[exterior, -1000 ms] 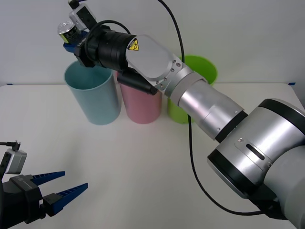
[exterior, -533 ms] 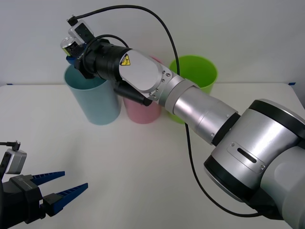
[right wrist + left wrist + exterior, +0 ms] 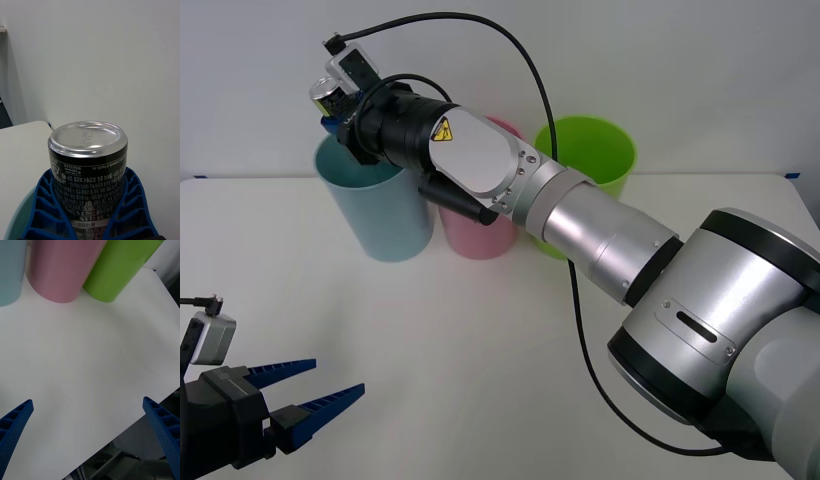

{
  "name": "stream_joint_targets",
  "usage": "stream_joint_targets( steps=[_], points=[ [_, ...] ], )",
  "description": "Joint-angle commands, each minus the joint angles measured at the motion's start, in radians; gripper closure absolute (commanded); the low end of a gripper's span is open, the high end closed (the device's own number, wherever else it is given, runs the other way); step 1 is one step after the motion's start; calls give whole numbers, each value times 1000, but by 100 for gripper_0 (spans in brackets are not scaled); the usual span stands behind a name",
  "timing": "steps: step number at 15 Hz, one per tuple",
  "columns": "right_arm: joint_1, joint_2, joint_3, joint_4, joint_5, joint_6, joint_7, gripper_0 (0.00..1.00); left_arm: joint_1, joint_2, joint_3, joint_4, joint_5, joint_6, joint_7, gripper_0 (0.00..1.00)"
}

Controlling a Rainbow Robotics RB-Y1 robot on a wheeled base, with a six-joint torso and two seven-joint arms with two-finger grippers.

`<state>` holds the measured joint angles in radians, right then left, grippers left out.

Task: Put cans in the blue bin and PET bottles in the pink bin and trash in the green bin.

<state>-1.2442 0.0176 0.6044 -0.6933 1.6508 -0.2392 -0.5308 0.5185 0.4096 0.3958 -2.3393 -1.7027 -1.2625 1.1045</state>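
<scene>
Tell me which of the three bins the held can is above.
The blue bin, leftmost in the row: the right gripper holds the can over its rim.

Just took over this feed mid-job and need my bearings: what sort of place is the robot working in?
Probably a lab or test room set up for a sorting trial: a plain white table against a bare white wall, with only the blue bin, pink bin and green bin lined up on it.
</scene>
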Motion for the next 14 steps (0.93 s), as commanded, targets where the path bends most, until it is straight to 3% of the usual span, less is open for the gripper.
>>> stream_joint_targets(
  steps=[1,2,3,14],
  points=[
    [0,0,0,0,3,8,11,39,0,0,0,0,0,0,0,0],
    [0,0,0,0,3,8,11,30,0,0,0,0,0,0,0,0],
    [0,0,0,0,3,8,11,27,0,0,0,0,0,0,0,0],
    [-3,-18,-9,-25,-11,3,3,27,0,0,0,0,0,0,0,0]
  ],
)
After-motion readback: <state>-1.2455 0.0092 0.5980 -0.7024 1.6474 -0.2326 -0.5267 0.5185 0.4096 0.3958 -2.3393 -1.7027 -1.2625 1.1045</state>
